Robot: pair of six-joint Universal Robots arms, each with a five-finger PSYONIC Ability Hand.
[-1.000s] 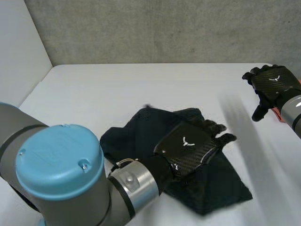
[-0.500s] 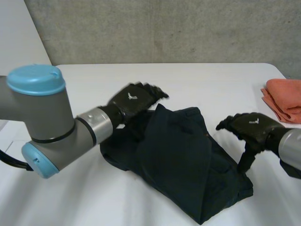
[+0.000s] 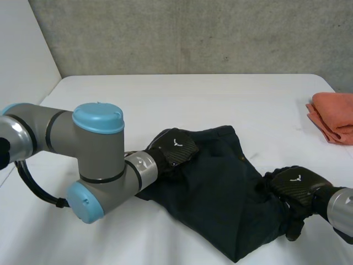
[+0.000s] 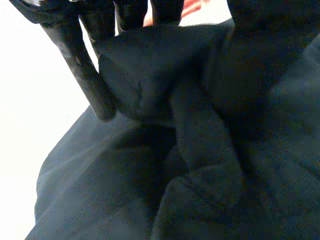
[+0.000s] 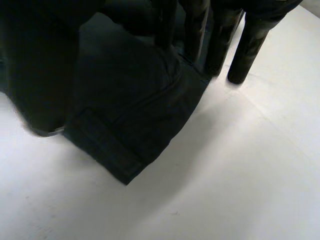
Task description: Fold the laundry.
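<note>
The dark garment [image 3: 220, 187] is lying crumpled in the lower centre of the frame on the white table [image 3: 165, 99]; the left hand [image 3: 174, 149] is gripping its upper-left edge, fingers [image 4: 92, 75] curling round a raised fold and pinching it, probably to lift that side over; the right hand [image 3: 295, 186] is sitting at the lower-right edge, fingers [image 5: 245, 50] straight and slightly spread, tips pressing the hem, likely anchoring it; 1 folded orange cloth [image 3: 333, 118] is waiting at the frame's right edge.
</note>
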